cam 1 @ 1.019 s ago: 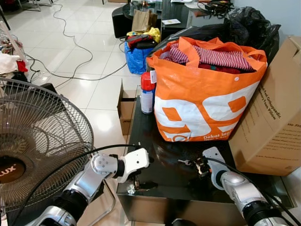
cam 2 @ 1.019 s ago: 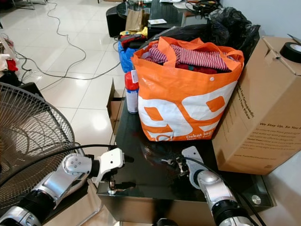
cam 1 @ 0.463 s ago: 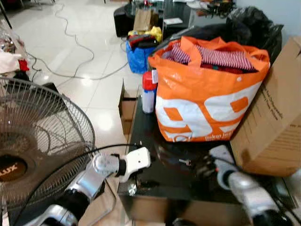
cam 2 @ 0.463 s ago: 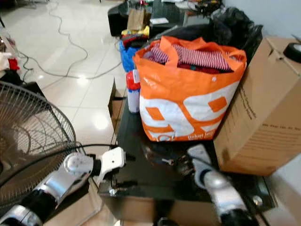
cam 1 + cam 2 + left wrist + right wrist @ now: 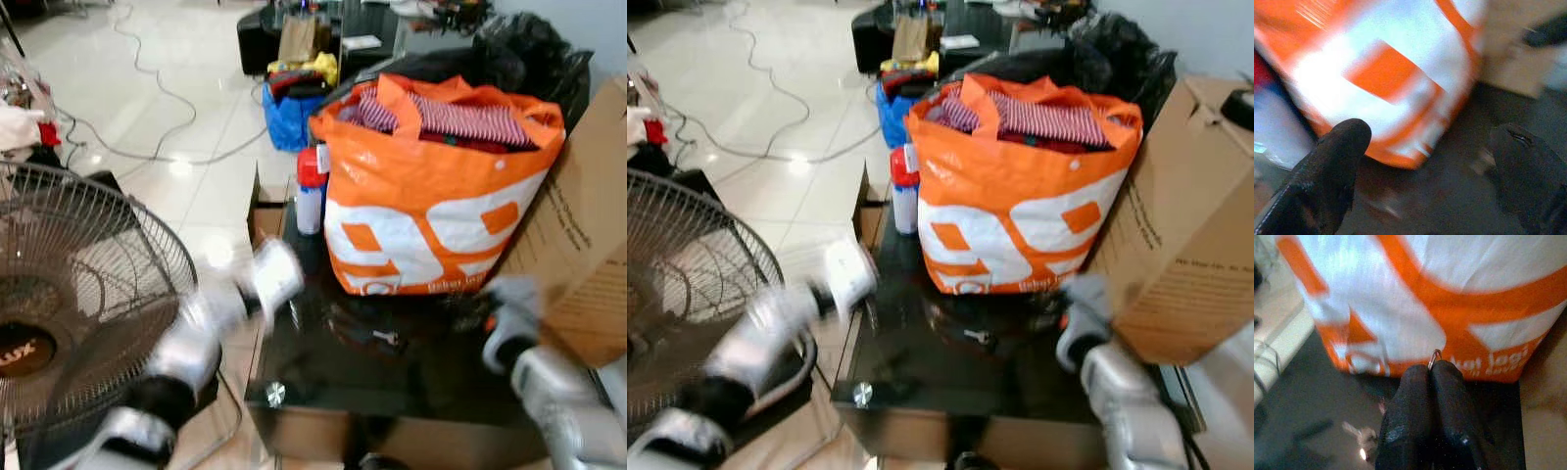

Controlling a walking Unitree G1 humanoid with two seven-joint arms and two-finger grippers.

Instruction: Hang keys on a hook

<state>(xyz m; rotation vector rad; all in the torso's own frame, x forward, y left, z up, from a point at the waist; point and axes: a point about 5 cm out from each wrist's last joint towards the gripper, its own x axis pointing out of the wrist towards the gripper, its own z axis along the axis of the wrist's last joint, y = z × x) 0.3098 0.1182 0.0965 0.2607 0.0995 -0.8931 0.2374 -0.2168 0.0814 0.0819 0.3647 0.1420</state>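
A key [image 5: 385, 339] lies on the black glass table [image 5: 323, 382] in front of the orange bag; it is also the pale key [image 5: 1359, 433] in the right wrist view. My right gripper [image 5: 1433, 368] is shut, and a small metal ring [image 5: 1434, 354] sticks out at its fingertips. It hovers, blurred, near the table's right side [image 5: 509, 305], apart from that key. My left gripper [image 5: 1432, 147] is open with nothing between its fingers. Its blurred arm [image 5: 266, 279] is raised over the table's left edge, facing the bag.
A full orange and white bag [image 5: 431, 206] stands at the back of the table, with a cardboard box [image 5: 588, 235] to its right and a spray can [image 5: 309, 191] to its left. A standing fan [image 5: 78, 294] is close on the left. Cables cross the tiled floor.
Both arms have lifted off the table. The right gripper has swung right and up, away from the key. The left gripper has risen toward the bag.
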